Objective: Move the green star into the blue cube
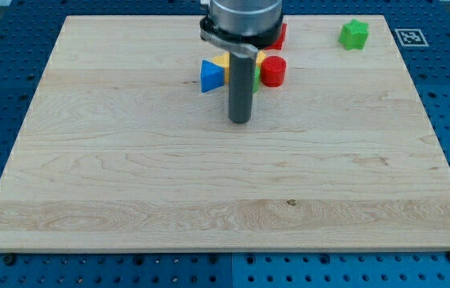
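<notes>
The green star [354,34] lies near the board's top right corner, apart from the other blocks. A blue block [212,77], which looks triangular from here, sits at the top centre, just left of the rod. My tip [240,121] rests on the board just below the central cluster, a little below and to the right of the blue block and far to the left of the green star. It touches neither of them.
Around the rod are a yellow block [223,61], a red cylinder [273,71], a sliver of another green block [256,82], and a red block [280,34] partly hidden by the arm. The wooden board [209,200] sits on a blue perforated table.
</notes>
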Motion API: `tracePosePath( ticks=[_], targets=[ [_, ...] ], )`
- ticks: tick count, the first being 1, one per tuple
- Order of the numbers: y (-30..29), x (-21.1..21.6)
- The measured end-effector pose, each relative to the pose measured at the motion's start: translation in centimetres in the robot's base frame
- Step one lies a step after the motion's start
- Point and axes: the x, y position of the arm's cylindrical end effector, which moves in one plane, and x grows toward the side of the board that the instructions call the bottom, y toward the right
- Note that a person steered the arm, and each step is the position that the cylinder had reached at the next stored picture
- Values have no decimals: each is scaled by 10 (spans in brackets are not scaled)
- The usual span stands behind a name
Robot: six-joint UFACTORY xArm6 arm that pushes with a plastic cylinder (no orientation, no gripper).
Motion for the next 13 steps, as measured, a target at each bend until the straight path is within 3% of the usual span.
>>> tracePosePath(
  ticks=[2, 3, 4, 5, 7, 10, 11, 12, 13],
  targets=[
    [7, -5],
    [68, -4],
    [147, -34],
    [202, -94],
    [189, -173],
    [329, -169],
    [330, -183],
    [285, -231],
    [262, -231]
  ],
)
